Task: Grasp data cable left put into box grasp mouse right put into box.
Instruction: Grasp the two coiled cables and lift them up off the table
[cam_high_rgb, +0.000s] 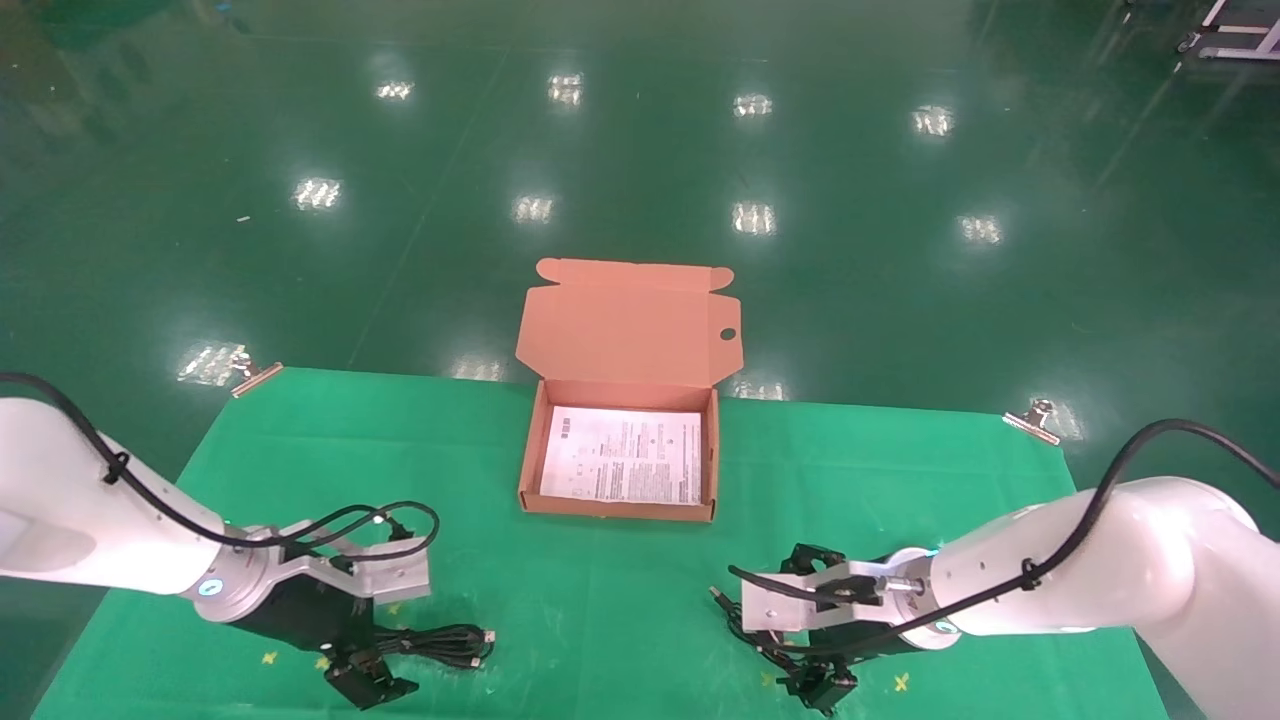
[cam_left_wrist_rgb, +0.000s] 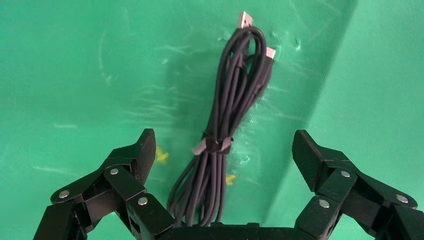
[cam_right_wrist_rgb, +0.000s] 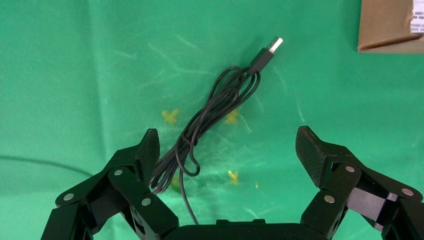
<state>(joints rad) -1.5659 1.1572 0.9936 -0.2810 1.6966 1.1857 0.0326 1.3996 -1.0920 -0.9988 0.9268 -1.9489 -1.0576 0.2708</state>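
Now both claws hang spread wide: left gripper (cam_left_wrist_rgb: 222, 150) over the cable (cam_left_wrist_rgb: 235, 95) on the cloth (cam_high_rgb: 600, 600), right gripper (cam_right_wrist_rgb: 227, 150) over the mouse's cord (cam_right_wrist_rgb: 220, 100). Between and beyond them, the box (cam_high_rgb: 530, 470) sits open, leaflet (cam_high_rgb: 622, 455) inside.

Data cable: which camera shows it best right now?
The left wrist view: the data cable lies full-length between the open left hand's fingers, tie and plugs visible. The head view shows only part of it beside the arm. The right wrist view doesn't show it.
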